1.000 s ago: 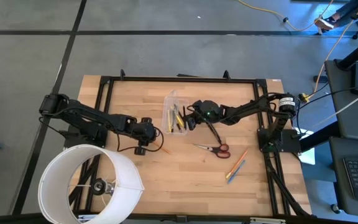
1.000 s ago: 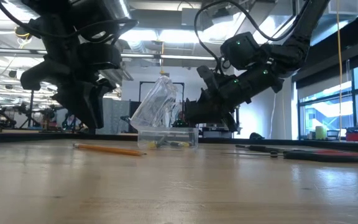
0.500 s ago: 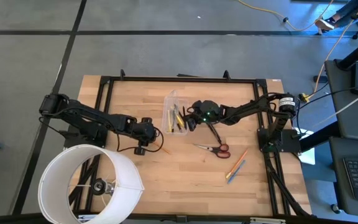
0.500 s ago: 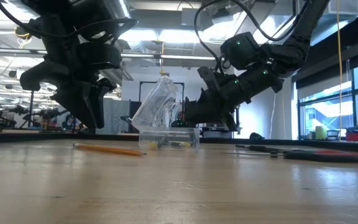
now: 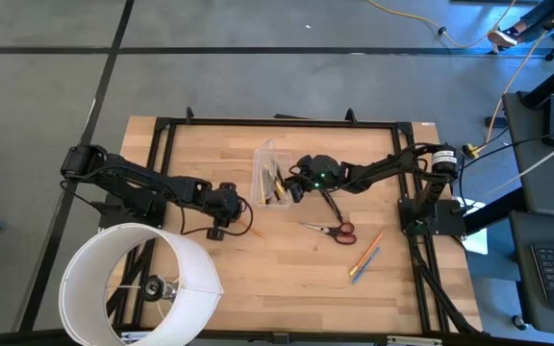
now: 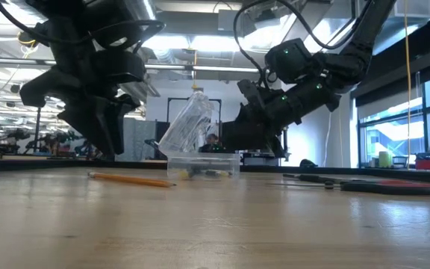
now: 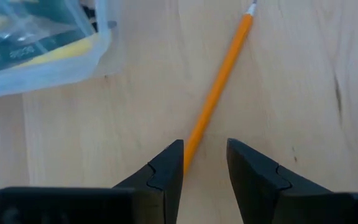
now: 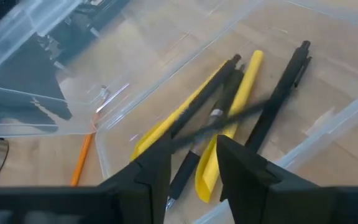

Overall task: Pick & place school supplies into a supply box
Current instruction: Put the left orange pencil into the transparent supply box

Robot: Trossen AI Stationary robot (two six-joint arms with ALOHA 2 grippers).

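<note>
Setting: wooden table (image 5: pixel 258 264) inside a black frame, on grey floor; a lab room shows behind it in the low view.

High view, centre: my right gripper (image 5: pixel 289 190) hangs over the clear supply box (image 5: pixel 269 177) at mid-table. My left gripper (image 5: pixel 230 204) sits left of centre, over one end of an orange pencil (image 5: pixel 249 227).

High view, elsewhere: red-handled scissors (image 5: pixel 330 229) lie right of centre; two more pencils (image 5: pixel 366 254) lie lower right; a large white cylinder (image 5: pixel 133 285) fills the lower left.

Low view: the box (image 6: pixel 201 164) stands mid-frame with its lid (image 6: pixel 187 125) tilted up. The orange pencil (image 6: pixel 131 179) lies on the table left of it. My left gripper is the dark mass at upper left, my right at upper centre.

Left wrist view: my fingers (image 7: pixel 167 169) stand a little apart at the bottom, holding nothing. The pencil (image 7: pixel 219 94) runs from upper right down between them. A box corner (image 7: pixel 55 53) shows at upper left.

Right wrist view: my fingers (image 8: pixel 156 163) are parted and empty, directly above the box floor. A yellow pen (image 8: pixel 229 121), a black pen (image 8: pixel 279 93) and others lie crossed inside.

Doing the step well, as I judge it: lower my left gripper straight, keep the pencil centred between the fingers, then close and lift level. Lift my right arm clear of the box before I bring the pencil over.
</note>
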